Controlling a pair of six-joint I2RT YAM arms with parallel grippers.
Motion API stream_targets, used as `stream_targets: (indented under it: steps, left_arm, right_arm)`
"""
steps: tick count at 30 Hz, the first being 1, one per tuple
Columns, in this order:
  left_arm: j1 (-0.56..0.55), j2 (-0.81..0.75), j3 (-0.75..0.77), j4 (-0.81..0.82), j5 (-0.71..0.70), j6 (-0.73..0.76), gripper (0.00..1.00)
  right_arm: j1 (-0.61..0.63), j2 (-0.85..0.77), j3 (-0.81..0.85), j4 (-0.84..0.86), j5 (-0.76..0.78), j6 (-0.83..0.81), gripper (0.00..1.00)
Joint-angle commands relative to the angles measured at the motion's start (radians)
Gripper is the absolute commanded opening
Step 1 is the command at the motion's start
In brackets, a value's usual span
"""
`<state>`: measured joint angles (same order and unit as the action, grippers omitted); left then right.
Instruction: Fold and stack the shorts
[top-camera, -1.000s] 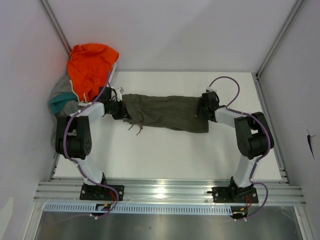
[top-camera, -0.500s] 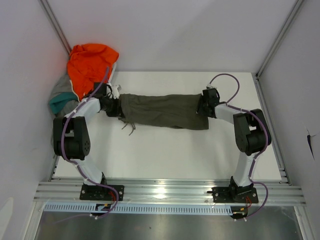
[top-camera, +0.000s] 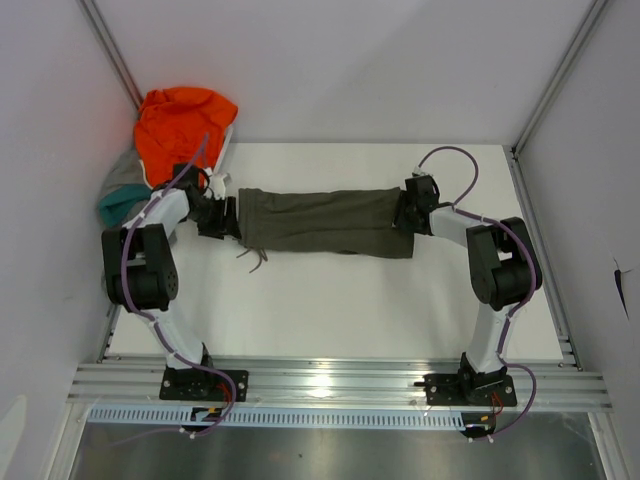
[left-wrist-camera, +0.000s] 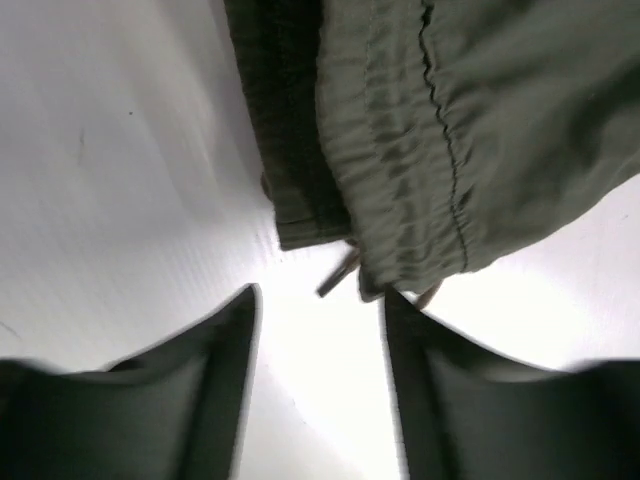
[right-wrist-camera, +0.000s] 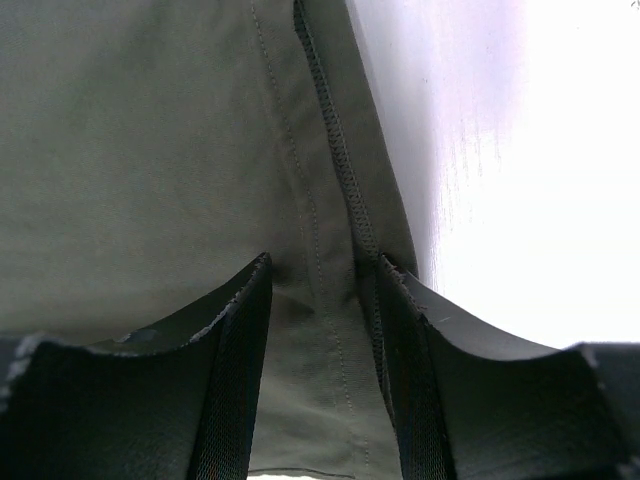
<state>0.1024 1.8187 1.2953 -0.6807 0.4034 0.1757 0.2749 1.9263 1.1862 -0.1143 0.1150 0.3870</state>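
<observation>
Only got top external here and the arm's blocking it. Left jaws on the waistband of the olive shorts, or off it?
Observer: Off. The left wrist view shows the left jaws open with bare table between them. The gathered waistband of the olive shorts lies just ahead of the tips.
Operator: Right side?
Observer: In the right wrist view the right jaws stand apart too. Olive cloth lies flat in the gap, with a stitched seam running through it.
Operator: Near the cloth's edge?
Observer: Yes. The cloth ends right beside that seam, with bare table past it.
</observation>
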Motion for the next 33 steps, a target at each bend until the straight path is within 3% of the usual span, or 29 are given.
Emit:
stream_targets:
  steps: [1,3,5,6,9,14,19,23,33]
  left_arm:
    - [0.017,-0.002,0.049,-0.056,0.052,0.041,0.62]
    - [0.017,-0.021,0.03,-0.048,0.077,0.036,0.75]
    - [0.017,-0.058,0.012,-0.028,0.084,0.034,0.79]
    - [0.02,-0.076,0.003,-0.016,0.09,0.031,0.89]
    - [0.023,-0.16,-0.054,0.055,0.081,0.021,0.99]
    - [0.028,-0.202,-0.11,0.187,0.044,-0.059,0.99]
    - [0.056,-0.012,0.034,0.083,0.219,-0.134,0.99]
    - [0.056,0.013,0.032,0.133,0.203,-0.16,0.99]
    - [0.054,0.128,0.091,0.061,0.195,-0.212,0.99]
  right_arm:
    - [-0.003,0.045,-0.008,-0.085,0.02,-0.022,0.5]
    - [0.0,0.036,-0.013,-0.087,0.022,-0.023,0.5]
    - [0.0,0.023,-0.014,-0.087,0.02,-0.023,0.51]
    - [0.0,0.01,-0.016,-0.087,0.021,-0.023,0.51]
    - [0.006,-0.036,-0.022,-0.085,0.023,-0.022,0.53]
    - [0.038,-0.127,-0.049,-0.045,0.035,-0.007,0.54]
    - [0.105,-0.173,-0.033,-0.033,0.038,0.006,0.54]
    - [0.158,-0.185,-0.001,-0.028,0.028,0.018,0.54]
    - [0.287,-0.093,0.104,0.028,0.015,0.041,0.55]
